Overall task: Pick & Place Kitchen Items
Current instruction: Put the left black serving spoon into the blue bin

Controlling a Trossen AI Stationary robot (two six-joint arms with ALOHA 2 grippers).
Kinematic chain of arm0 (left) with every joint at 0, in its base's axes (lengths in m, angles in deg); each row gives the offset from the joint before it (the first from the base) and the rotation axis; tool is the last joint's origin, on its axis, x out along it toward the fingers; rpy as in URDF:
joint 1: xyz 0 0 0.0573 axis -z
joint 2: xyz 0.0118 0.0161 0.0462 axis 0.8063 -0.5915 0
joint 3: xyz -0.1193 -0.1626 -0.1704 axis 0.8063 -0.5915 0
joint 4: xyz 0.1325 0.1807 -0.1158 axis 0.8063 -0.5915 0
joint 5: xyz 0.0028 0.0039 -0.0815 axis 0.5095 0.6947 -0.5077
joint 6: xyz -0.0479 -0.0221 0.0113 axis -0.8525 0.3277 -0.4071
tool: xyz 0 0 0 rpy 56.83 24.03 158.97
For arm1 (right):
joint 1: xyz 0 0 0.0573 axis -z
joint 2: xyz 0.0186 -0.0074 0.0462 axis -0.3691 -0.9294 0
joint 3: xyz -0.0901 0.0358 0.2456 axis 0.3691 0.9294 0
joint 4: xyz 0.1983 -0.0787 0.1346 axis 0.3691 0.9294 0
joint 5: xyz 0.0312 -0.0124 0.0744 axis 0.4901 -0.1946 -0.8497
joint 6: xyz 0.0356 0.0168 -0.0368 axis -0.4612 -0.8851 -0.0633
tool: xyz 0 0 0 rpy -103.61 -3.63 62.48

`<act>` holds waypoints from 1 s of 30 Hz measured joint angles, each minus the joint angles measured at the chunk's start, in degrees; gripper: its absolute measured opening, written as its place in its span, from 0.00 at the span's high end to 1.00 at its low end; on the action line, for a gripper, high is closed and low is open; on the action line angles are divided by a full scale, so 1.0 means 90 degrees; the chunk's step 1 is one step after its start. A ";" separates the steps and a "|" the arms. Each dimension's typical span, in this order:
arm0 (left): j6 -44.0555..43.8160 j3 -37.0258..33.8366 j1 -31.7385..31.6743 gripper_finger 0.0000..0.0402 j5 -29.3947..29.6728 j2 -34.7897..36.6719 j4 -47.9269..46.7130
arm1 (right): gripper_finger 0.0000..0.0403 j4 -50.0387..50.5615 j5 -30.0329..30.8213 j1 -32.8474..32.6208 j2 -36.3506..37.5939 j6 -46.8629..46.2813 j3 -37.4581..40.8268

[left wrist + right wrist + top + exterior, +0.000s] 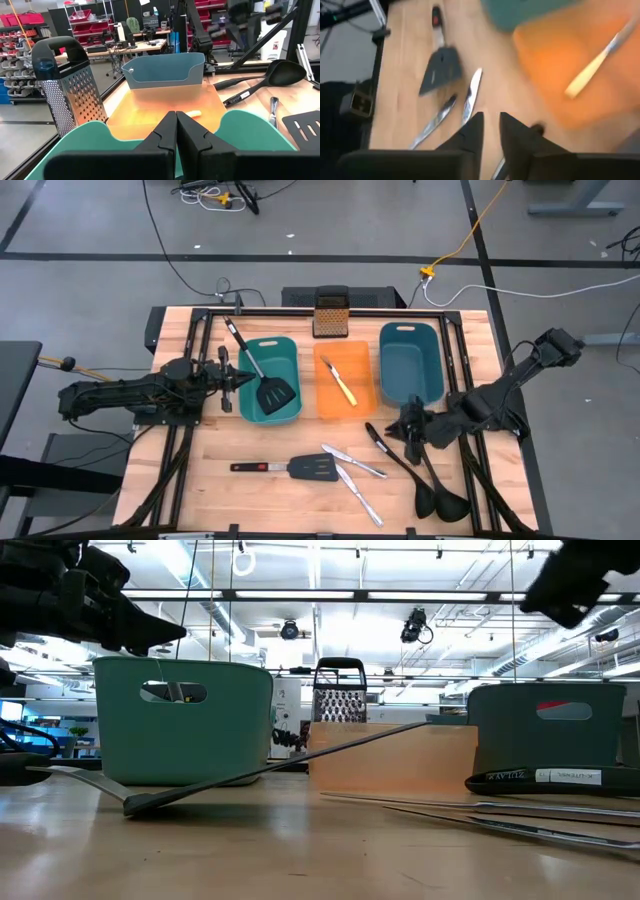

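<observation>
Partly hidden: ladles [425, 470] under right fingers [409, 427]; contact unclear.

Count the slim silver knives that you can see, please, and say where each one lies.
3. One yellow-handled silver knife lies inside the orange bin. Two all-silver knives lie on the wooden table in front of that bin: one nearer it, one nearer the front edge. Others may be hidden.

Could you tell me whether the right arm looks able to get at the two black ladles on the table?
Probably yes: the right gripper hovers beside the ladles, which lie uncovered on the table.
</observation>
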 joint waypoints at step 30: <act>-0.0024 0.0000 0.0002 0.98 0.0000 -0.0002 -0.0027 | 0.60 0.1239 -0.1453 -0.0048 -0.3564 -0.1757 -0.0931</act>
